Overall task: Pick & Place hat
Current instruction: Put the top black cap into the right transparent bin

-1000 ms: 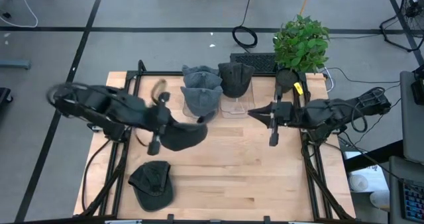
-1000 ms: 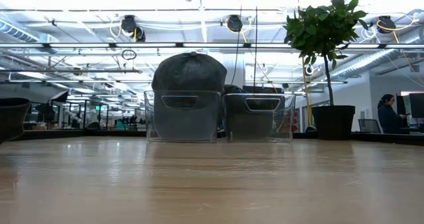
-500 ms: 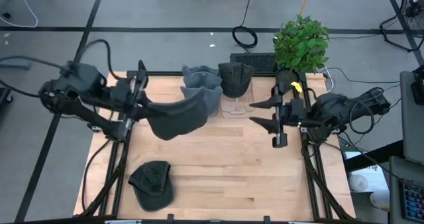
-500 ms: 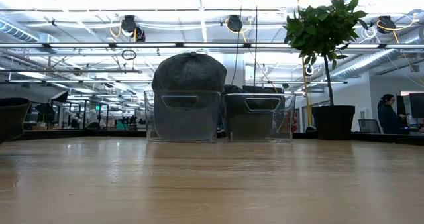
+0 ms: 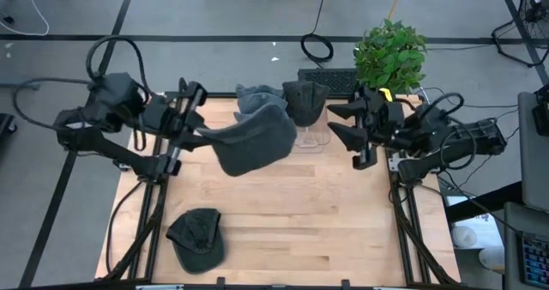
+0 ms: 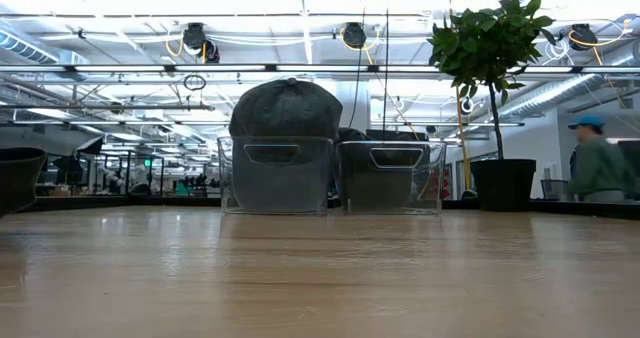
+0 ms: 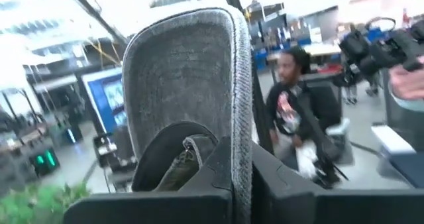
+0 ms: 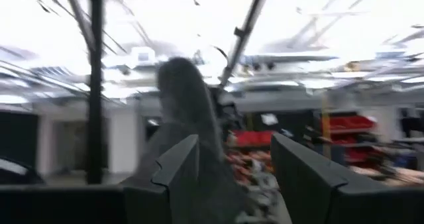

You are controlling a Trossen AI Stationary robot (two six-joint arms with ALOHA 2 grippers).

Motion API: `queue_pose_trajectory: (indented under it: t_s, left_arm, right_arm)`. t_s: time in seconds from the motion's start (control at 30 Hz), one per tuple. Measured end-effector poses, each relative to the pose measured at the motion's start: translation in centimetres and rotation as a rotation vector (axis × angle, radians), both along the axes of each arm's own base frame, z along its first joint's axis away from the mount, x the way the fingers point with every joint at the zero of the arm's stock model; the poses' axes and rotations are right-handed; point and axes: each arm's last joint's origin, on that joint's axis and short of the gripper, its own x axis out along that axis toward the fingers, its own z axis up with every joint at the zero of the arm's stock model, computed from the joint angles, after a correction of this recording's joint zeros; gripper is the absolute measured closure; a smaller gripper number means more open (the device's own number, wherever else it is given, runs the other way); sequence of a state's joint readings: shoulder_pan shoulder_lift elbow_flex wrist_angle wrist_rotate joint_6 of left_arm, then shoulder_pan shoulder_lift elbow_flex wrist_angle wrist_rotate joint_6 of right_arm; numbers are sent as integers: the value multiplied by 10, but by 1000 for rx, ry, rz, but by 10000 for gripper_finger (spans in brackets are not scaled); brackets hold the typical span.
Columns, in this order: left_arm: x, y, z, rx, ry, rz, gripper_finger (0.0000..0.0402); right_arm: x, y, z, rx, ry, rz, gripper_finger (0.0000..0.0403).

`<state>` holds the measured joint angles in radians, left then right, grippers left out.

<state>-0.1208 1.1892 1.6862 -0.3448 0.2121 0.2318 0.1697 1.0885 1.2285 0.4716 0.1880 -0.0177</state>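
Observation:
A grey hat (image 5: pixel 255 141) hangs in the air over the table's far half, near two clear bins (image 6: pixel 275 175) that hold more hats (image 5: pixel 304 99). My left gripper (image 5: pixel 193 129) is shut on its left end, pointing about level toward the table's right. The same hat (image 7: pixel 189 85) stands up in front of that gripper (image 7: pixel 242 181) in the left wrist view. My right gripper (image 5: pixel 340 123) is open at the far right, pointing toward the hat, with nothing between its fingers (image 8: pixel 179 174). Another dark hat (image 5: pixel 197 238) lies flat on the table at the near left. My left gripper pinches the hat's edge (image 7: pixel 244 144) between its two fingers, coming level from the table's left. The hat is lifted clear of the table and stretches away from the fingers toward the right, with its hollow inside (image 7: pixel 172 158) facing the gripper.
A potted plant (image 5: pixel 390 54) stands at the far right corner, behind the right gripper. Black frame rails (image 5: pixel 407 221) run along both table sides. People show in the room beyond the table (image 6: pixel 598 168).
My left gripper has risen and gone toward the far edge, tipping from pointing down to about level; the hat has swung up and rightward toward the bins. My right gripper has opened, risen toward the far edge and tipped upward.

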Motion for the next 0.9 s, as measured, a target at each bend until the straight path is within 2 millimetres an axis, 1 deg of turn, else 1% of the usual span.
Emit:
queue_pose_trajectory:
  t_s: [0.2, 0.33, 0.47, 0.6, 0.67, 0.83, 0.9]
  left_arm:
    - [19, 11, -10, -3, -153, -38, 394]
    - [26, 16, -14, -22, -235, -58, 394]
    - [31, 18, -17, -4, -349, -36, 394]
    - [34, 20, -15, 64, -482, 40, 394]
    - [39, 20, -17, 96, -509, 63, 394]
    - [65, 19, -28, 147, -558, 94, 394]
    - [74, 19, -31, 162, -590, 93, 394]
  right_arm:
    - [3, -18, 1, 14, -17, 99, 223]
    - [3, -30, 1, 38, -9, 251, 223]
    - [2, -33, 1, 42, 2, 368, 216]
    - [1, -34, 2, 48, -9, 339, 209]
    - [2, -34, 1, 46, -7, 334, 204]
    - [10, -35, 1, 62, -53, 348, 196]
    - [14, -35, -1, 80, -51, 326, 195]
